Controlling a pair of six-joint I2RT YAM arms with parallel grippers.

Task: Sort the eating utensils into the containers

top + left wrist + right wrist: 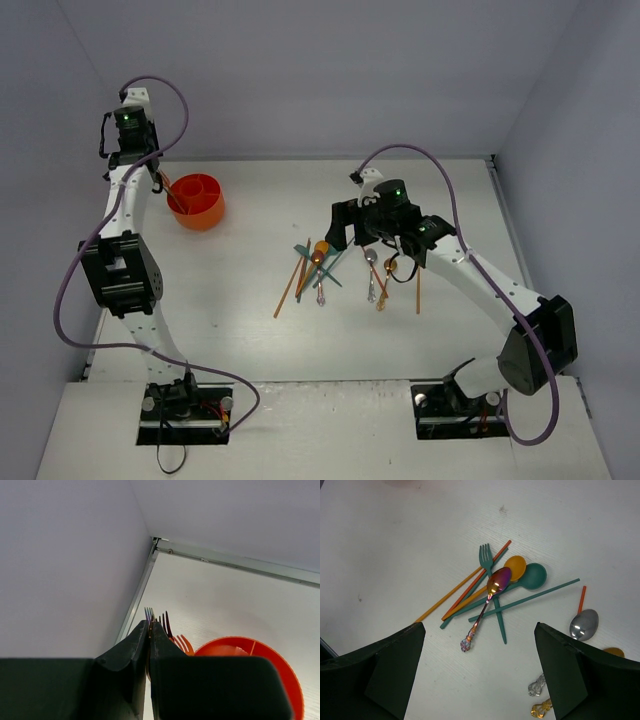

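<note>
Left gripper (150, 626) pressed together, apparently pinching fork tines (165, 622) beside the orange cup (278, 656) at ten o'clock on the table (250, 340); right gripper (477, 645) spread wide over scattered utensils (496, 586).

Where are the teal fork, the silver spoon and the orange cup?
teal fork (486, 557): right wrist view, its tines
silver spoon (584, 624): right wrist view, its bowl
orange cup (203, 217): top view, its outer wall
</note>
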